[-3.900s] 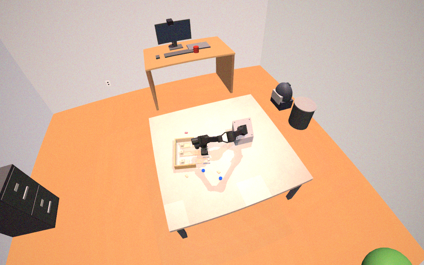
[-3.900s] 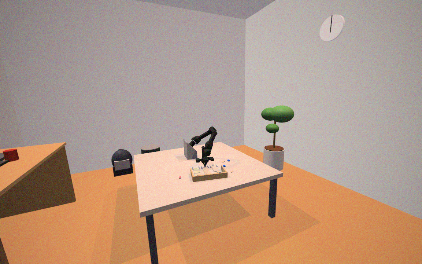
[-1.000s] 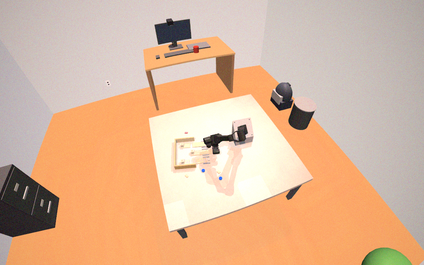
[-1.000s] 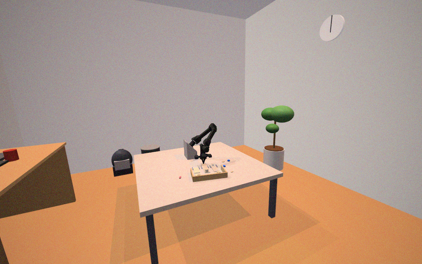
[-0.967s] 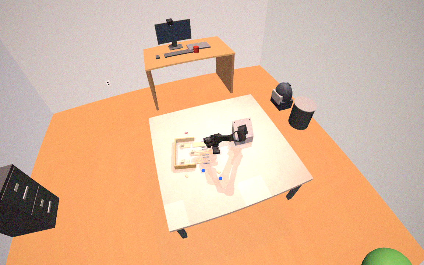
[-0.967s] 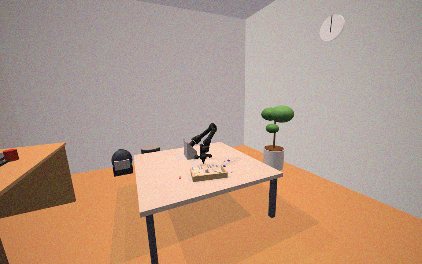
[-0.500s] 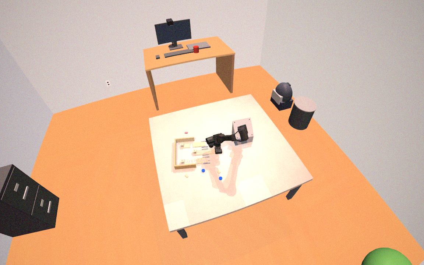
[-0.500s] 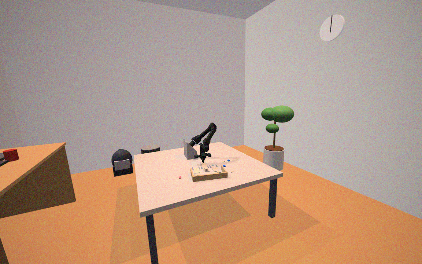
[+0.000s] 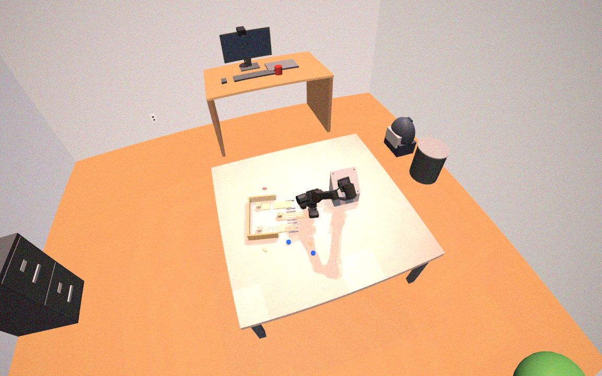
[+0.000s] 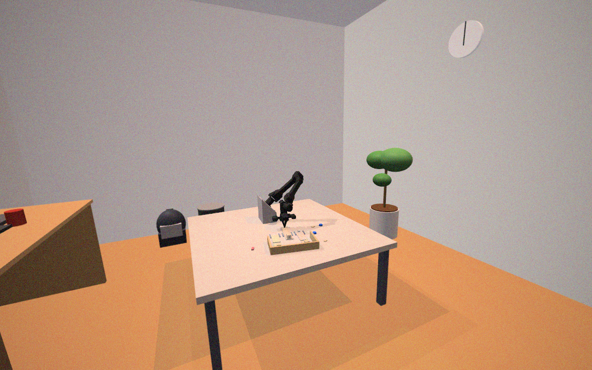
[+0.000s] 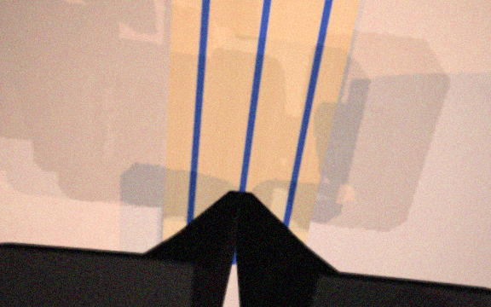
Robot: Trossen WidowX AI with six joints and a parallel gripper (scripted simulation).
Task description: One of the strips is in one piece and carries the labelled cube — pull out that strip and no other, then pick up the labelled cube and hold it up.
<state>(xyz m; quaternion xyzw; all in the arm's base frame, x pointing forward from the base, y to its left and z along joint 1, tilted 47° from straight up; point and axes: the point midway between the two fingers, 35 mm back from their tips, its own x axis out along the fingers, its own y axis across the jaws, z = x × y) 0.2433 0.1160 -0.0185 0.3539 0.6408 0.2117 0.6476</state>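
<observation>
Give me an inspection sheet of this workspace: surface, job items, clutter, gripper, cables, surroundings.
Surface: white table, crossed by the arm's shadows.
Job's things: tan strip with three blue lines under the fingertips, stretching toward the wooden tray; labelled cube not made out.
Clutter: two blue discs, pink piece, small tan bits.
Gripper: gripper shut, tips down on the strip's near end.
Cables: nothing seen.
Surroundings: desk with monitor, bin, cabinet, plant.
</observation>
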